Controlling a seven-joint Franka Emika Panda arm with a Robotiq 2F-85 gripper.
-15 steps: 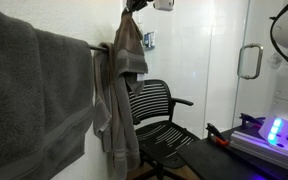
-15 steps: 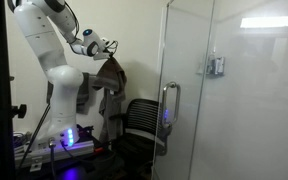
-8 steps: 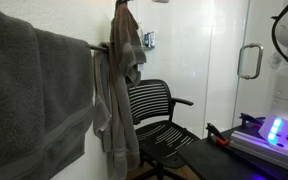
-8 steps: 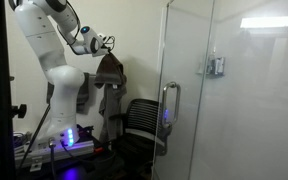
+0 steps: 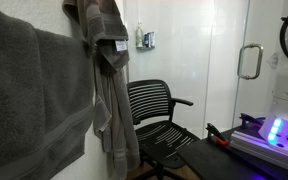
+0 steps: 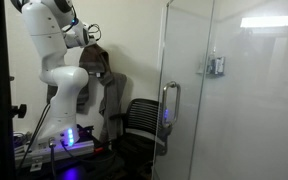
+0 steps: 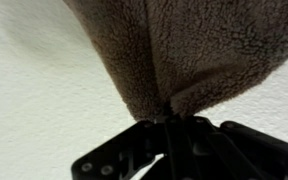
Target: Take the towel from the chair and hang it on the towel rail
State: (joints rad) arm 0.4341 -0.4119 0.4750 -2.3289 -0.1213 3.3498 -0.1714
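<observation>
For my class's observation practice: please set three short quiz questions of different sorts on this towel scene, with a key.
1. True or false: the towel lies on the chair.
2. In the wrist view, the jaws of the gripper are: A open and empty; B shut on the towel; C out of view.
3. Fill in: the chair's colour is ___.
Key: 1 false; 2 B; 3 black.

White, rounded arm
Glossy bulbous white segments, dark joint seams; black tool with small screws behind its fingertips.
</observation>
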